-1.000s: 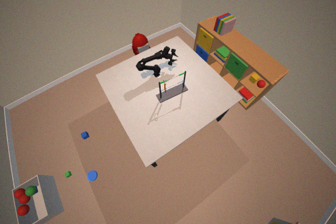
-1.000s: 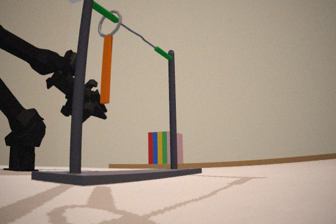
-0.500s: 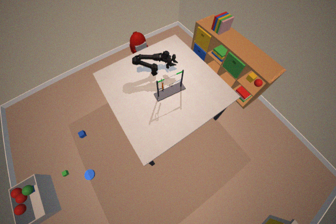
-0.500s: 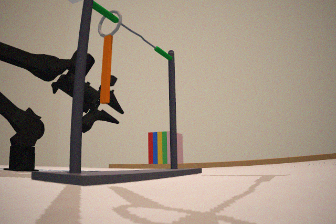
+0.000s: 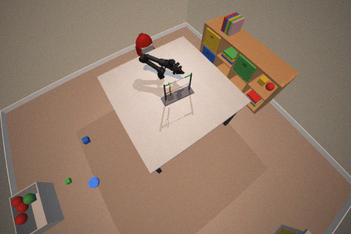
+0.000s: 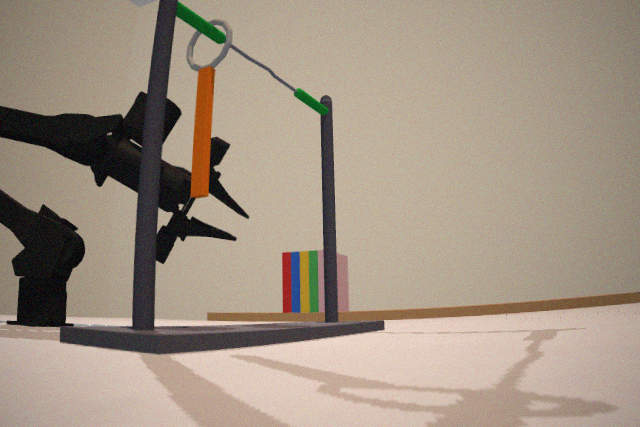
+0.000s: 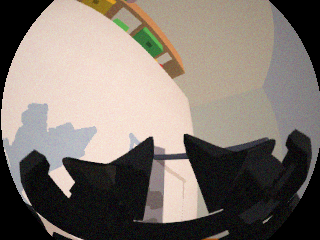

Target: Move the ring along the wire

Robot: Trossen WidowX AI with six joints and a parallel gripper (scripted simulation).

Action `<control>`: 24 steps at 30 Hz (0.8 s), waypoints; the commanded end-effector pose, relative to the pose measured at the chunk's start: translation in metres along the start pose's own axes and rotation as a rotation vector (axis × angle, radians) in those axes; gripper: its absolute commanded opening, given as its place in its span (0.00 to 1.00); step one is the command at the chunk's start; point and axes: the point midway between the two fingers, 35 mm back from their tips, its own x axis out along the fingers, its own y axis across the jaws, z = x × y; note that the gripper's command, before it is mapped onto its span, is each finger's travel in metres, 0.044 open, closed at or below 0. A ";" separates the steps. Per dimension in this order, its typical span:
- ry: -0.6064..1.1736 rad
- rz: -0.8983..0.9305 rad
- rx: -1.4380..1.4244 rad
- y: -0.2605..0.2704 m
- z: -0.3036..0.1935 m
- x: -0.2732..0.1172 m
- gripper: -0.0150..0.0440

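The ring point(image 6: 189, 52) hangs around the green wire part point(image 6: 199, 20) beside the near post point(image 6: 148, 169) point(image 5: 165, 95). Its orange handle point(image 6: 202, 133) point(image 5: 170, 90) hangs straight down; an orange sliver shows at the bottom edge of the wrist view. The thin grey wire point(image 6: 255, 61) runs to the other green part point(image 6: 311, 102) point(image 5: 187, 76) at the far post point(image 6: 328, 205) point(image 5: 190, 81). My gripper point(image 5: 182, 72) point(image 6: 241, 228) point(image 7: 168, 139) is partly open and empty, on the arm's side of the stand. In the exterior view its body appears behind the handle, fingertips lower than the handle's end.
The stand's dark base point(image 6: 206, 339) point(image 5: 163, 100) rests on the white table point(image 5: 147, 141). In the wrist view a dark post point(image 7: 170, 156) crosses beyond the gap between the fingers. A shelf point(image 5: 266, 52) with books and bins stands past the table's edge.
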 end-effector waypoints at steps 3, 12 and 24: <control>0.057 -0.044 0.208 -0.001 -0.028 -0.003 0.53; 0.128 -0.142 0.525 -0.003 -0.071 -0.010 0.53; 0.187 -0.318 0.924 0.002 -0.124 -0.032 0.53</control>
